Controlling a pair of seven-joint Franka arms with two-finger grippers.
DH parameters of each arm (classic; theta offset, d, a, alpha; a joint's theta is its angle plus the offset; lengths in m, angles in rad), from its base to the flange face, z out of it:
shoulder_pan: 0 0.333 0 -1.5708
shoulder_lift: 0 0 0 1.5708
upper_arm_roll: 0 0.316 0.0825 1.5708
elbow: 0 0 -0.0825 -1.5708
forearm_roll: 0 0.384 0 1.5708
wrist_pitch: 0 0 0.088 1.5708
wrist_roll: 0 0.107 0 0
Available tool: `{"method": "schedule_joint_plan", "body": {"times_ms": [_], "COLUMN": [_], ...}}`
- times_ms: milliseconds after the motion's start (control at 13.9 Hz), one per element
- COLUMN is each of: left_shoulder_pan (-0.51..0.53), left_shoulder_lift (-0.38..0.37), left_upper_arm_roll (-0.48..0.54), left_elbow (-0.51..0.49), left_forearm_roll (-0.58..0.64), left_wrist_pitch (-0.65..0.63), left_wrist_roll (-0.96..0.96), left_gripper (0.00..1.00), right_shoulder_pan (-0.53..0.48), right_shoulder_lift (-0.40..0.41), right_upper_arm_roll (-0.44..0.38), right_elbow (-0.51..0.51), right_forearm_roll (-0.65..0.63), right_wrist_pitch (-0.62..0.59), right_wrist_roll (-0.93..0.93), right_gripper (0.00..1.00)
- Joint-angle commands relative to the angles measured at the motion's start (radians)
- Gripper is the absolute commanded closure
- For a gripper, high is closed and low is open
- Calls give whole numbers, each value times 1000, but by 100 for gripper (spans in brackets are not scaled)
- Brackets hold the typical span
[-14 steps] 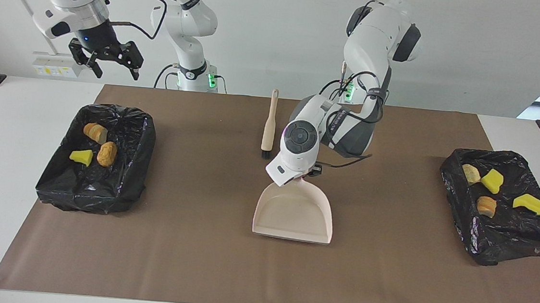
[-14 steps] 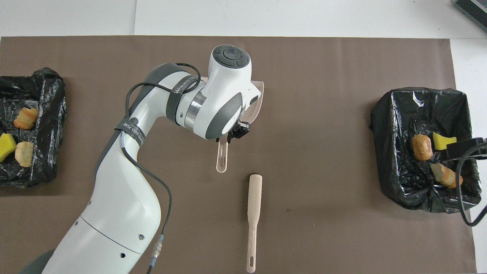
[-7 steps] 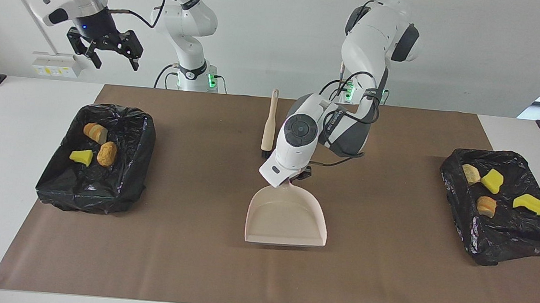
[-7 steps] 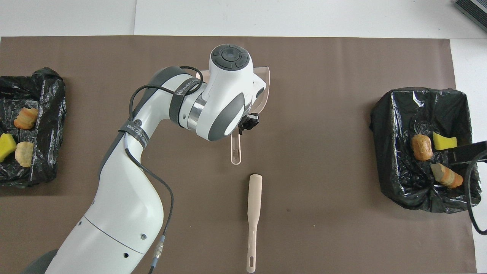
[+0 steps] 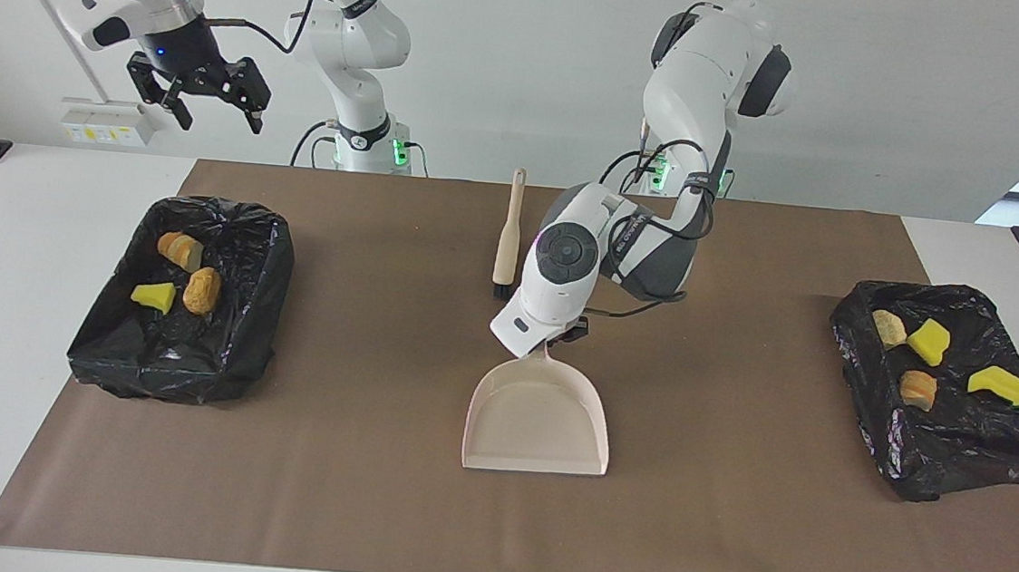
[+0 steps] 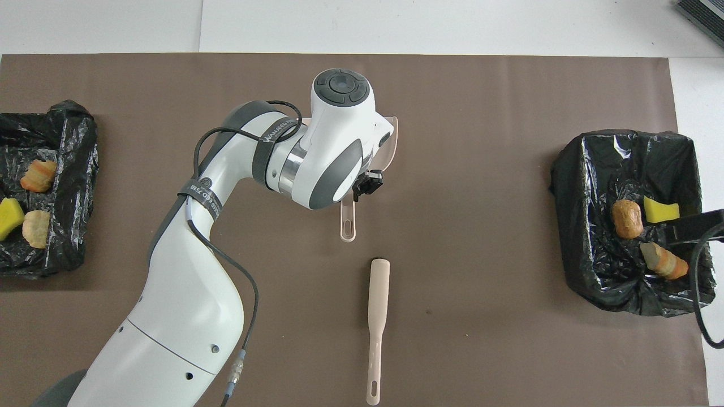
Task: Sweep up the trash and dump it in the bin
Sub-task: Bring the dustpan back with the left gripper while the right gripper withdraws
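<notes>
The pale pink dustpan (image 5: 538, 416) lies flat on the brown mat with nothing in it. Its handle (image 6: 347, 223) points toward the robots. My left gripper (image 5: 560, 334) is down at that handle, with its tips hidden under the wrist (image 6: 339, 152). The trash is in two black-lined bins. The bin (image 5: 221, 363) at the right arm's end holds two bread rolls (image 5: 192, 272) and a yellow sponge bit (image 5: 154, 296). The bin (image 5: 960, 458) at the left arm's end holds several pieces. My right gripper (image 5: 218, 118) hangs open, high over its own bin.
A pink brush (image 5: 508, 236) lies on the mat, nearer to the robots than the dustpan and just beside the left arm's wrist. The brown mat (image 5: 366, 493) covers most of the white table.
The left arm has shifted the dustpan slightly toward the right arm's end and squared it on the mat. The right gripper has risen higher above its bin.
</notes>
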Motion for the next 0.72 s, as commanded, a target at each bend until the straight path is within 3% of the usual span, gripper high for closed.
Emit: {"method": "schedule_joint_plan", "body": {"times_ms": [0,72,144,433,649], "left_shoulder_pan": [4,9,18,41,140], "left_shoulder_lift": [-36,-70,-119,-352,-487], "left_upper_arm_roll": [6,11,32,133,135], "left_elbow": [-26,-41,-82,-305,-418], "left_forearm_roll": [-6,-4,-3,29,32], "left_wrist_pitch": [-2,-2,7,20,27], "left_wrist_roll": [-9,-7,-6,36,258], "left_gripper": [48,27,0,0,0], "right_shoulder_pan": [-2,-2,-2,-2,-2], "right_shoulder_lift": [-9,-9,-9,-9,-9], "right_upper_arm_roll": [2,2,2,2,2], "right_elbow": [-7,-7,-7,-7,-7], "right_forearm_roll": [-2,-2,-2,-2,-2], "right_wrist_pitch": [-4,-4,-4,-4,-4], "right_wrist_roll": [-19,-19,-19,-19,-19], "right_gripper": [0,0,0,0,0]}}
